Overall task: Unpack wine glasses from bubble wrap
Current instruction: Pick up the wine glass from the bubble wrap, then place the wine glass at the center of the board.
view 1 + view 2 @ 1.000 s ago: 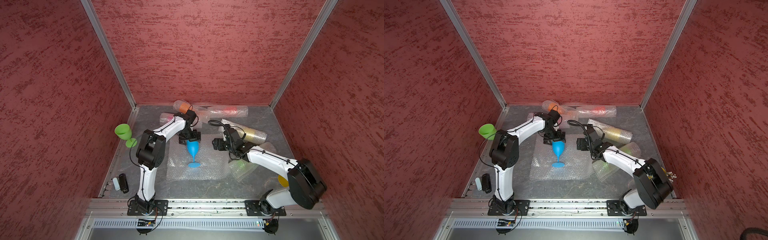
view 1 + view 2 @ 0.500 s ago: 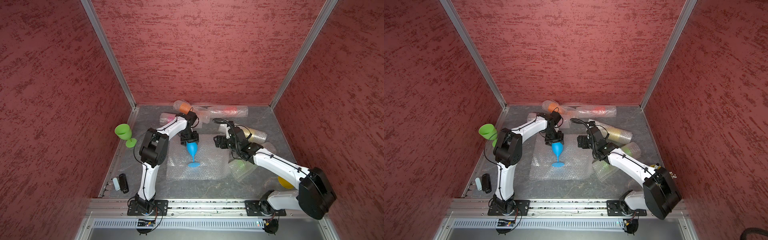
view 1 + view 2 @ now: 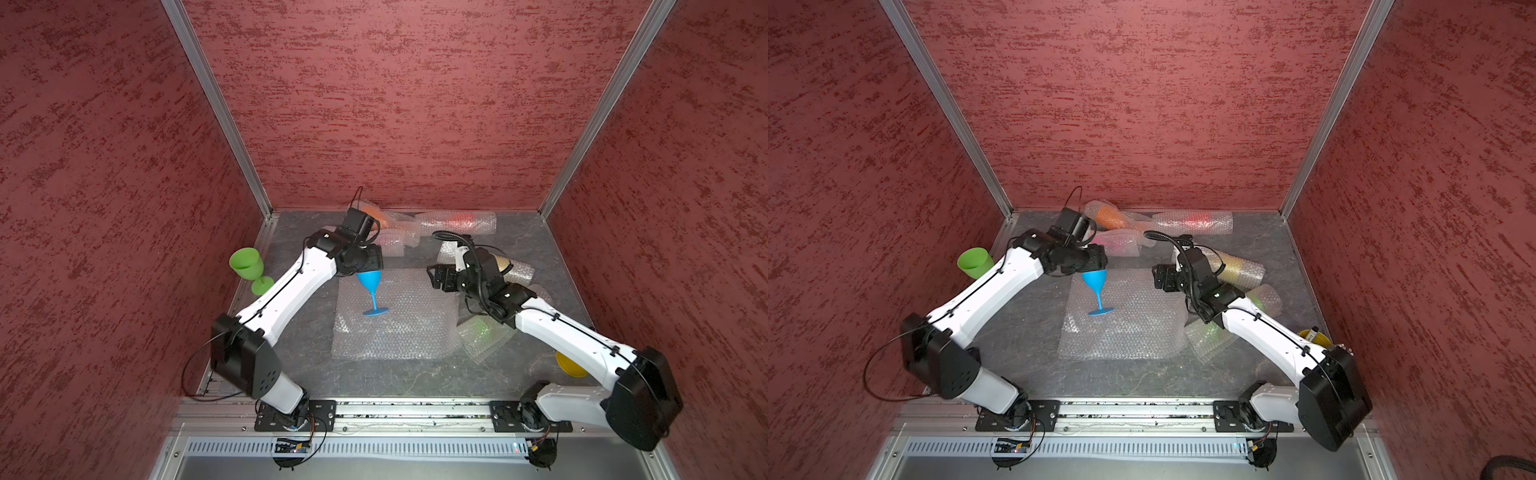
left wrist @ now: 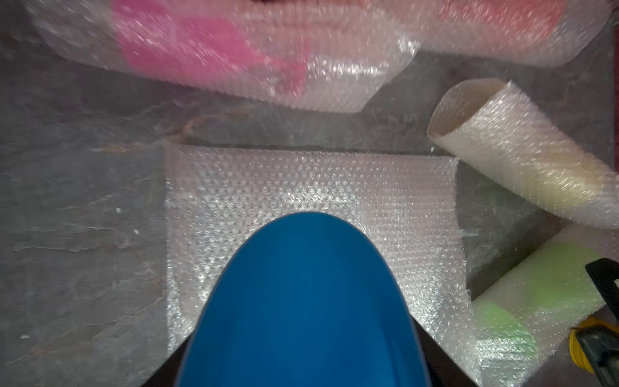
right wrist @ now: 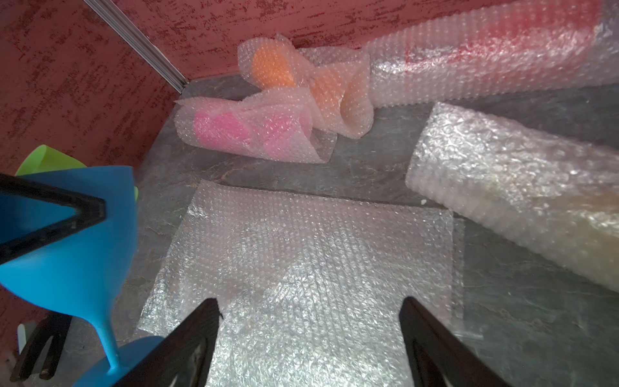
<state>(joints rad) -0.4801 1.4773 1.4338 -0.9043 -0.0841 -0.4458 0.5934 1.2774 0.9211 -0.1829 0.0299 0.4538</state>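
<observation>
Right now the left gripper (image 3: 366, 271) is clamped across the bowl of the blue goblet (image 3: 371, 283), which hangs tilted with its foot over the flat bubble wrap sheet (image 3: 399, 332) in the middle of the table (image 3: 374, 380). I cannot tell whether the foot is clear of the sheet or brushing it. The right gripper (image 5: 310, 305) hovers above the same sheet with its jaws spread wide and nothing between them. As I read it, the step is to carry this freed goblet off and stand it by the green goblet (image 3: 246, 266), upright at the left edge of the table. I want to lift first so the foot cannot drag the sheet along, then swing left slowly, since a smooth tapering bowl could slide in the grip. I level the goblet before lowering, set it near the green one but not touching, and let go only when the foot sits flat. My right arm should stay out of that path, ready for the pink roll (image 5: 234, 134) or the yellowish roll (image 5: 519, 207).
</observation>
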